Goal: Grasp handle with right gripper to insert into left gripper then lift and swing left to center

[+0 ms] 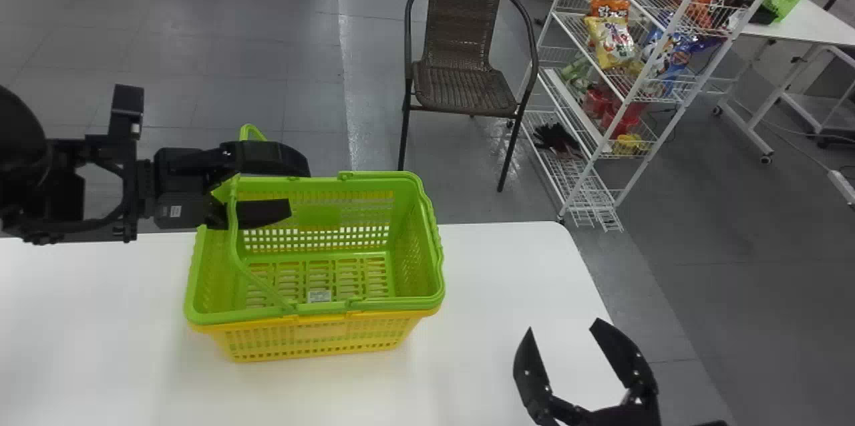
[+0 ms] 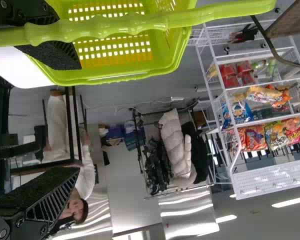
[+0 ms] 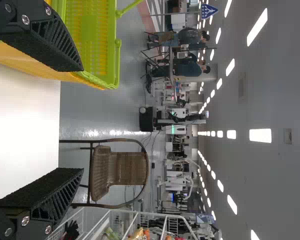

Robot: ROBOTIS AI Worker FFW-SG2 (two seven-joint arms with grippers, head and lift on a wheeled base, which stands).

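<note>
In the head view, my left gripper (image 1: pixel 277 187) is open over the left part of the green basket (image 1: pixel 437 259), which sits inside a yellow basket (image 1: pixel 320 339). The raised green handle (image 1: pixel 232 219) crosses one finger there. In the left wrist view, my left gripper (image 2: pixel 79 118) has the handle (image 2: pixel 95 27) passing across one finger, outside the gap. Open and empty, my right gripper (image 1: pixel 564 329) is to the right of the baskets, nearer the robot. The right wrist view has my right gripper (image 3: pixel 82 119) with the green basket (image 3: pixel 92 35) beyond one finger.
The baskets stand on a white table (image 1: pixel 497 292) whose right edge runs past my right gripper. Behind it are a brown wicker chair (image 1: pixel 467 79) and a white wire rack (image 1: pixel 588 172) with snack bags.
</note>
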